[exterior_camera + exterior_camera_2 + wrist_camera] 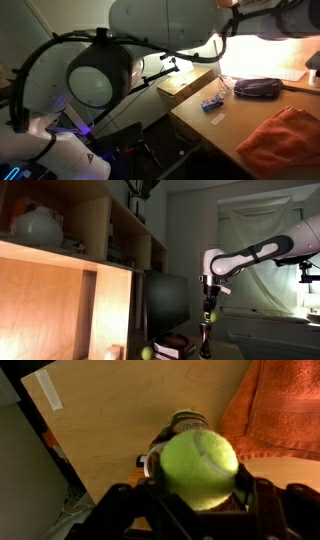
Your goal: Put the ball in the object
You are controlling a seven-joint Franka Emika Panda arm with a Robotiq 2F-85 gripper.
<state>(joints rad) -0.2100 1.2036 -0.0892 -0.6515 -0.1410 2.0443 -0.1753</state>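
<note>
The ball (200,465) is off the wooden desk (110,420) and clamped between the 2 fingers (243,482) of the gripper (200,478), which press on its sides. The pick-up therefore looks done. In the wrist view a dark, round-topped container (181,422) peeks out just beyond the ball, and an exterior view shows the gripper (210,306) holding the yellow-green ball (212,315) directly above a dark upright container (207,340). There is a small gap between them, so the carry also seems about complete. What remains, by my reading, is a short descent if needed and then letting go. The ball hides most of the container's mouth, so I cannot tell how wide the opening is or whether the ball is truly centred on it. As for room, the orange-red cloth (285,405) lies beside the container on 1 side, close but apparently not touching it. On the other side bare wood runs out to the desk's edge, where a white label (47,390) sits near the corner. Nothing stands above the gripper, so a straight vertical move looks open. A sideways nudge could tip the narrow container toward the cloth or the edge.
</note>
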